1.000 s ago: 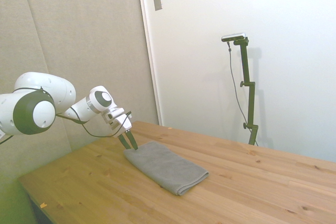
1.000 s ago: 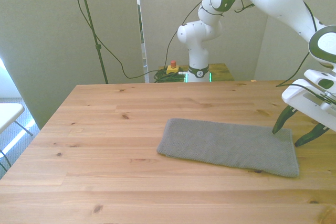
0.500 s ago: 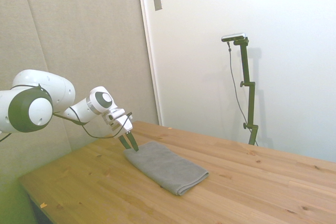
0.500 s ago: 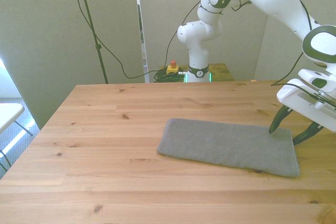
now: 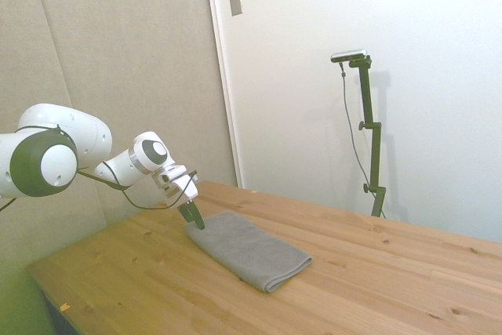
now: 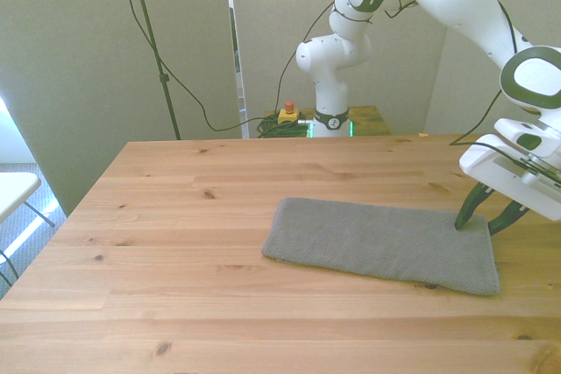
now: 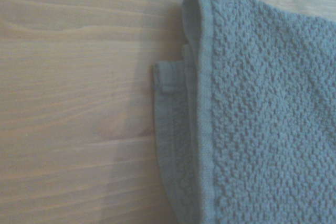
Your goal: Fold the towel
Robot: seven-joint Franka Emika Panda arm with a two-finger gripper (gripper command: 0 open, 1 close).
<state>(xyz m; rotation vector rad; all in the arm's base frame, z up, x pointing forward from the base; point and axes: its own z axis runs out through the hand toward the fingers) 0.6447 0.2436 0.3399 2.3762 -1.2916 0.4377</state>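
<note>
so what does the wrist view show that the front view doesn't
Only the wrist view shows the towel up close: its nubbly weave, a stitched hem, and a lower layer sticking out past the top layer at the edge. The front view shows the whole oblong towel lying flat on the table, and the gripper at the corner on the front view's right, its fingers still apart but closer than a second ago, one tip on the towel's edge. Both show the grey towel on bare wooden boards.
</note>
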